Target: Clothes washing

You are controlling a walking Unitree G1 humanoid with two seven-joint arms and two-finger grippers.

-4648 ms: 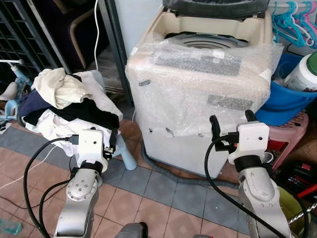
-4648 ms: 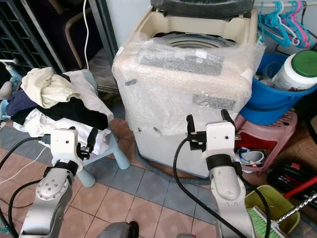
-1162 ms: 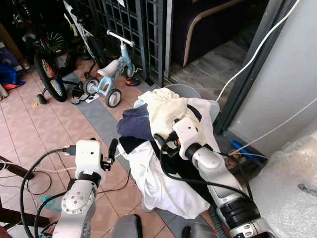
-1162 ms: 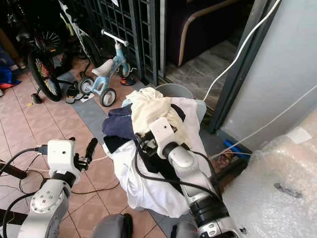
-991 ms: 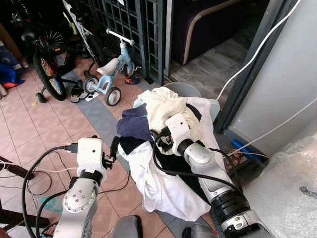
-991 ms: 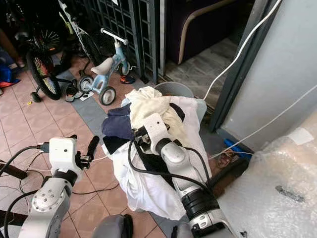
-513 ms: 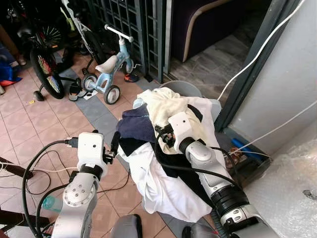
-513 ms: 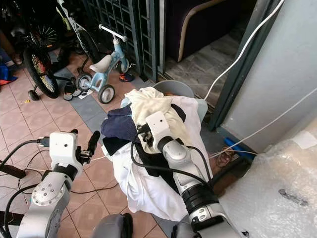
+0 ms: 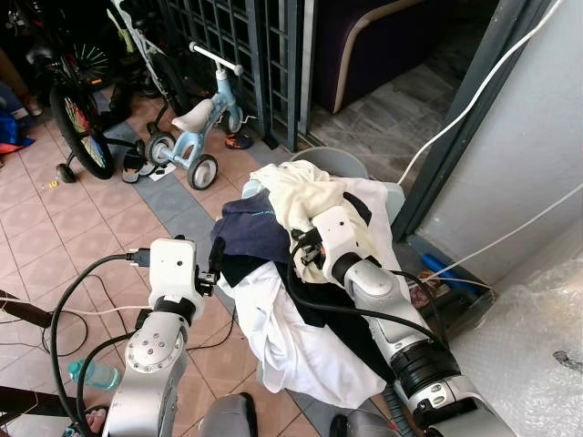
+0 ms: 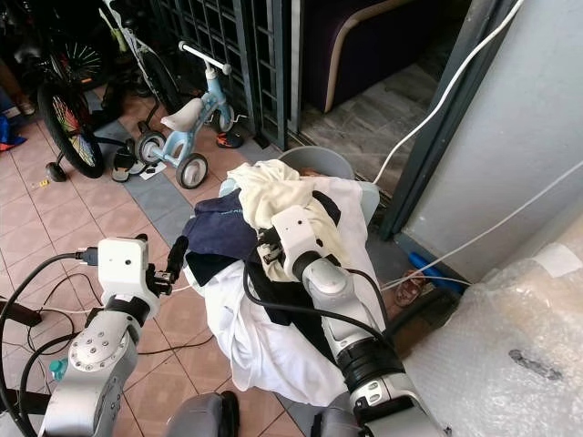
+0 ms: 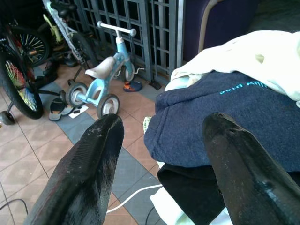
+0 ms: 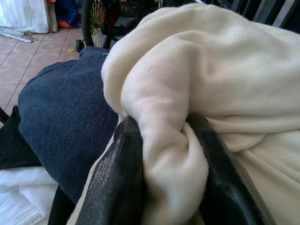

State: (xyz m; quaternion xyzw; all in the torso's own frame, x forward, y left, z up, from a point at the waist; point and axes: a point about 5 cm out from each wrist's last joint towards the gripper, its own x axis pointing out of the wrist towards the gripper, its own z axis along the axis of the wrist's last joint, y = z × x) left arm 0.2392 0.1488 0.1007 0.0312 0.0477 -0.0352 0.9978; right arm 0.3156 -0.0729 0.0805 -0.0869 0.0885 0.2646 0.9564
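The right gripper point(image 12: 161, 154) is clenched on a fold of the cream knitted garment point(image 9: 301, 191), its two black fingers point(image 12: 117, 187) pressed to either side of a bunched ridge of the cloth. That garment lies on top of the heap of laundry point(image 9: 291, 300) piled on a grey plastic chair point(image 9: 332, 164). Just beside it lies a navy blue fleece top point(image 11: 220, 126), with black cloth point(image 9: 314, 305) below and a white sheet-like cloth point(image 9: 291, 346) hanging down the near side toward the floor.

The left gripper point(image 11: 161, 136) hangs just short of the heap's left edge, released, its fingers spread wide and touching nothing, the navy top ahead of it.

Compared with half a second ago, the right gripper sits slightly higher on the cream garment and the left gripper has edged closer to the pile.

To the left of the heap the tiled floor point(image 9: 82, 237) gives free room, crossed by a white cable point(image 9: 55, 314). Farther off stand a pale blue child's tricycle point(image 9: 196, 137) and a black bicycle wheel point(image 9: 77, 127) against a dark metal grille point(image 9: 246, 45). To the right, a grey wall point(image 9: 537, 155) with white cords point(image 9: 474, 86) hems the heap in, with bubble wrap point(image 9: 537, 355) at the near right.
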